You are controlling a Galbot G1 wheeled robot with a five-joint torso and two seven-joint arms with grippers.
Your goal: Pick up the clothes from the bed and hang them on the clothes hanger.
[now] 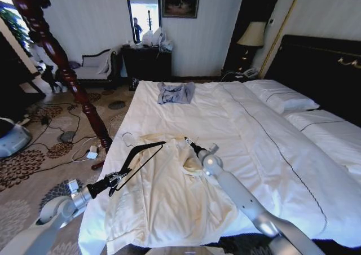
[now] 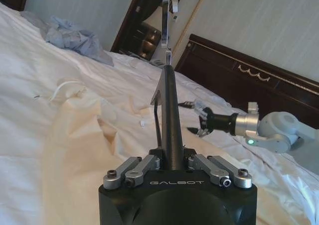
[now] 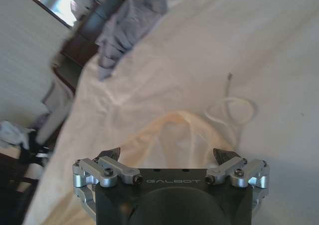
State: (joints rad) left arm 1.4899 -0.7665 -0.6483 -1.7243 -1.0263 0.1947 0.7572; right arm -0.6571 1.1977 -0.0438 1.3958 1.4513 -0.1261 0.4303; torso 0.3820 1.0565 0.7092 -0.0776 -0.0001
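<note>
The cream clothes lie spread flat on the near left part of the bed, with the collar end towards the far side and the hem at the near edge of the white sheets. A thin white cord curls on the sheet just beyond the collar.

The left hand reaches in from the near left, over the left edge of the bed, and is clamped on the clothes hanger. In the left wrist view its fingers press in from both sides on the black hanger bar, and the silvery wire hook points away from the hand towards the far side of the room. From the head view the hanger is held just above the left shoulder area of the clothes, its hook over the bare sheet; whether it touches the fabric is not clear.

The right hand comes in from the near right and sits over the collar of the clothes, near the middle of the bed. Its fingers stand well apart with the pale fabric between and below them, gripping nothing.

A small grey-blue garment lies crumpled at the far left end of the bed, well apart from both hands. White pillows rest at the right against the black headboard
</note>
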